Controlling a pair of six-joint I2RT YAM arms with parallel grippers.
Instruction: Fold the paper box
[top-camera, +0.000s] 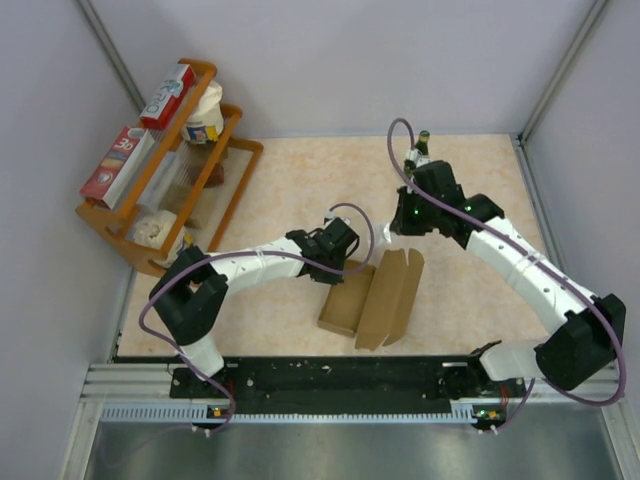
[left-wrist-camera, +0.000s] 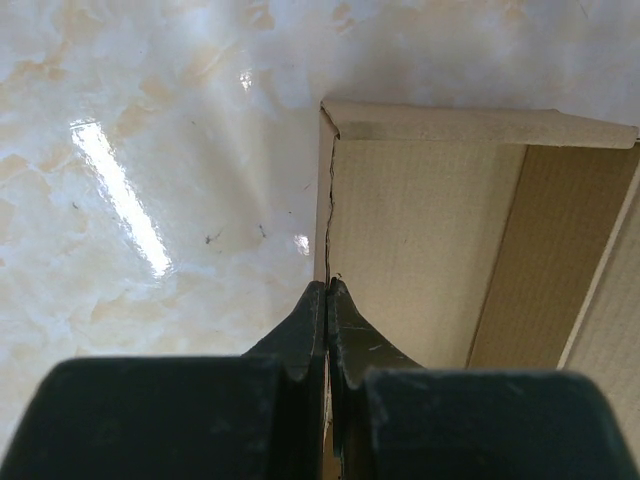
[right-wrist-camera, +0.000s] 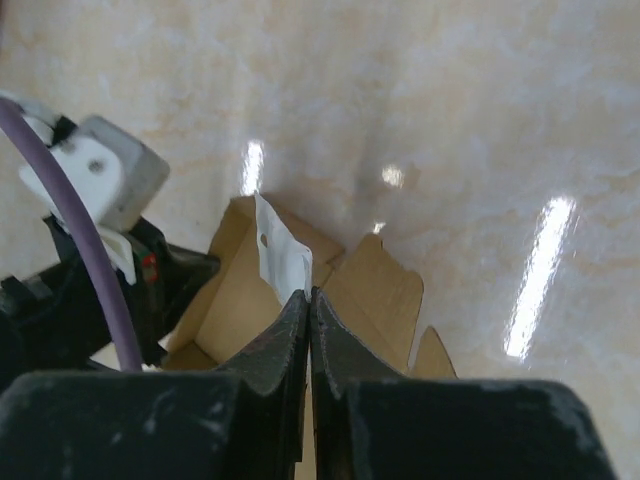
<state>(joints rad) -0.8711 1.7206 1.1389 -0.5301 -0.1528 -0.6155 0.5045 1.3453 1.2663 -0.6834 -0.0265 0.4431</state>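
Brown cardboard lay right at the tips of the left hand (left-wrist-camera: 327, 292), whose fingers were pressed together against the upright edge of the paper box's (top-camera: 385, 295) left wall. Whether a layer of card was nipped between them could not be told. The right hand (right-wrist-camera: 308, 296) was likewise pressed together, poised over the far end of the box with a thin white piece held. Just beyond its tips the white piece hung loose. The box lay half formed on the marbled desk (top-camera: 300, 180) between the two arms, near the front edge, with its tray open upward and a long panel leaning beside it.

The box looked light and likely to slide on the glossy top. Its panels should be stiff and give only along the scored creases, and its thin edges could crumple. Taking a flap by its free edge, close to a crease, while the other hand steadied a wall seemed the best hold.
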